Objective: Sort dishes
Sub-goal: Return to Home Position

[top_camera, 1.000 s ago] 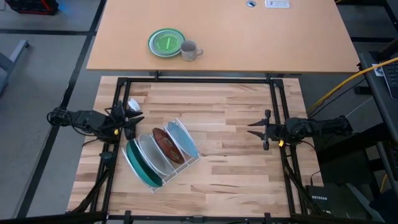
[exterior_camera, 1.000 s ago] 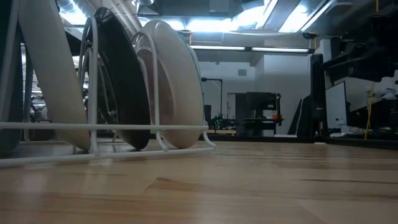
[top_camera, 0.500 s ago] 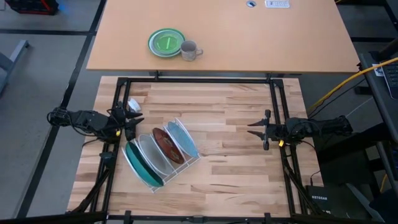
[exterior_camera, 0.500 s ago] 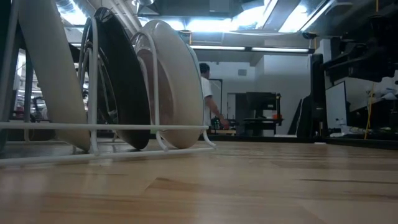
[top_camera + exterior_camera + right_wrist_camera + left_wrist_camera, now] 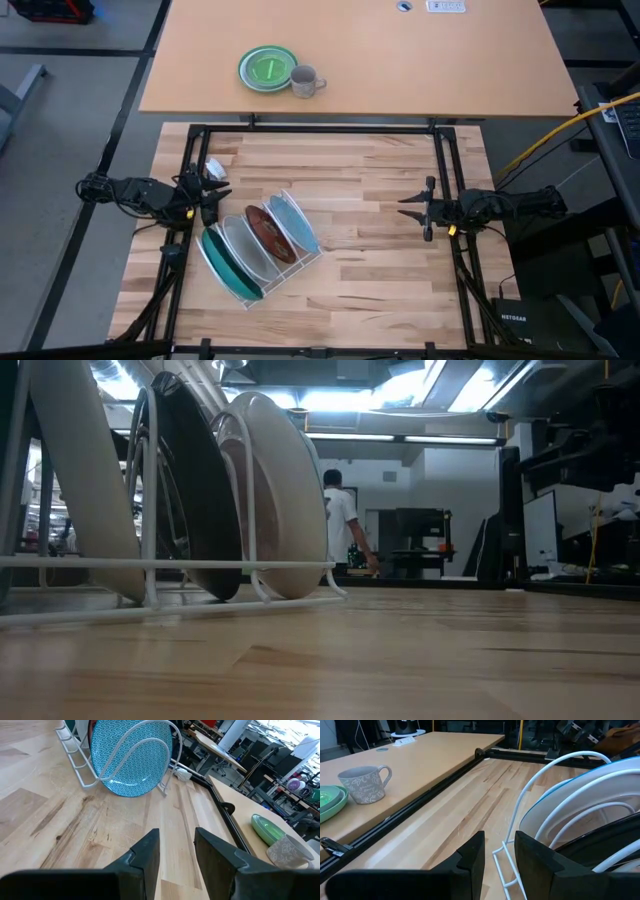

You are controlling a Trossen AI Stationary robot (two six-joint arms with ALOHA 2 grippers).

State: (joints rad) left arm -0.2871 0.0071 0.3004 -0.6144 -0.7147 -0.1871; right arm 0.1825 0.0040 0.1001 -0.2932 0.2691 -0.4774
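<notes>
Only the person in a white top (image 5: 343, 520) has moved, stepping farther right in the room behind the white wire dish rack (image 5: 285, 272). Both arms stay parked, the left end effector (image 5: 220, 190) just beside the rack and the right end effector (image 5: 405, 205) at the right edge of the pale wood-plank surface (image 5: 370, 180), each with fingers slightly apart. Upright in the rack stand the dark teal round plate (image 5: 222, 262), plain white round plate (image 5: 247, 250), dark red flowered plate (image 5: 270, 234) and light blue speckled plate (image 5: 293, 222); a dark box (image 5: 515, 318) by the right arm's base reads NETGEAR.

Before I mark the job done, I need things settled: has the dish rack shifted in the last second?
No. The dish rack sits in the same spot and at the same angle against the black frame in the high view.
</notes>
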